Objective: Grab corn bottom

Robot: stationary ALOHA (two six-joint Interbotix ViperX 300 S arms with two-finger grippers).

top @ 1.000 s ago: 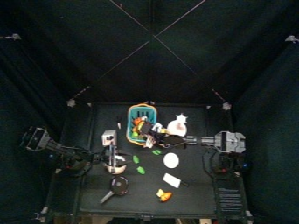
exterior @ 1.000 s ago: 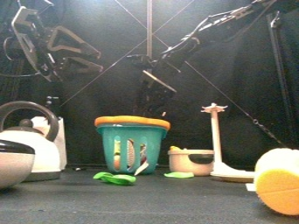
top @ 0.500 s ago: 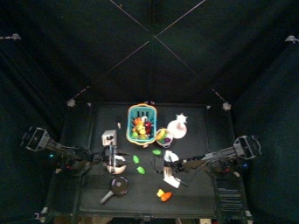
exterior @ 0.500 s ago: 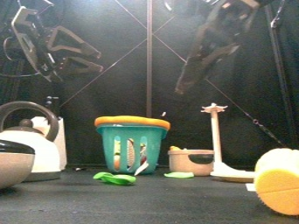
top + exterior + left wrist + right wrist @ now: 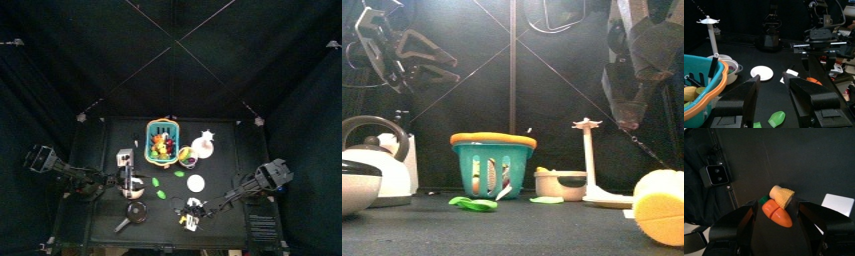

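Corn (image 5: 784,195): pale yellow stub, lying well in front of the teal basket (image 5: 162,140) and slightly to its right, close to the table's front edge. It touches an orange carrot-shaped piece (image 5: 777,214). In the front view the corn (image 5: 663,183) looms large at far right, well right of the basket (image 5: 492,165).

Left to right from there:

- Left gripper (image 5: 777,97): raised well left of the basket, jaws spread apart, nothing between them.
- Kettle (image 5: 372,160): white and grey, left of the basket and nearer the front.
- Green pieces (image 5: 473,204): flat on the table just in front of the basket.
- White stand (image 5: 587,160): upright, right of the basket, with a small bowl (image 5: 560,183) at its foot.
- White disc (image 5: 197,183): in front of the basket, slightly right.
- White-bladed cleaver (image 5: 197,205): farther forward from the basket than the disc, next to the corn.
- Right gripper (image 5: 777,208): reaching in from the right over the corn, far forward of the basket. Jaws stand wide, one on each side of the corn and orange piece. Contact cannot be told; nothing is clamped.
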